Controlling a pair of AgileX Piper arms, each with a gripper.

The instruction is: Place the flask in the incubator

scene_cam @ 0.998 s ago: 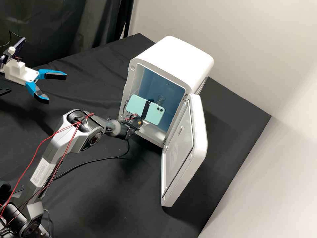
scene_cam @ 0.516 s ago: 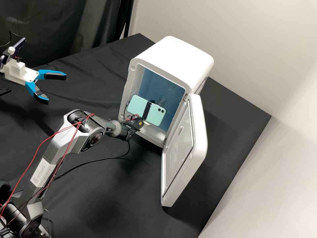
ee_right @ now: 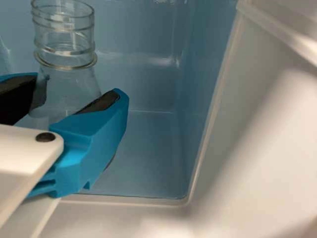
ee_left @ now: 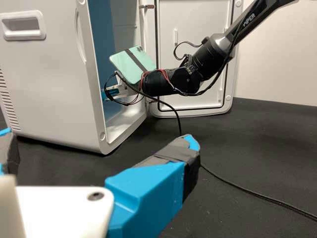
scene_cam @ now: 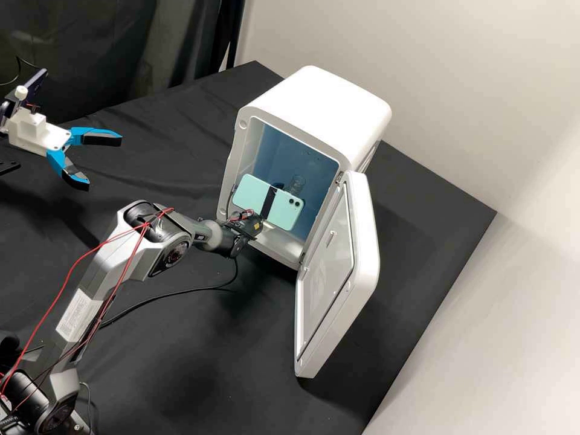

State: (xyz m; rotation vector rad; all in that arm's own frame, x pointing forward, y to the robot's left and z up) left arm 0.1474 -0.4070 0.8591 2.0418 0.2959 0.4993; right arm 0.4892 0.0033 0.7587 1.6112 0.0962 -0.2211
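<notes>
In the incubator [scene_cam: 314, 109], the right gripper [ee_right: 74, 91] has hold!
It pinches the flask [ee_right: 64, 54] by its glass body; the left gripper [scene_cam: 101, 162] hangs spread at ten o'clock.

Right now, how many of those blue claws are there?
2. The left claw hangs open over the bench, away from the incubator. The right claw is inside the incubator, closed around the flask.

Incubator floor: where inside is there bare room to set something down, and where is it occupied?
Bare blue floor lies between the flask and the side wall. It is occupied where the right claw holds the flask.
</notes>
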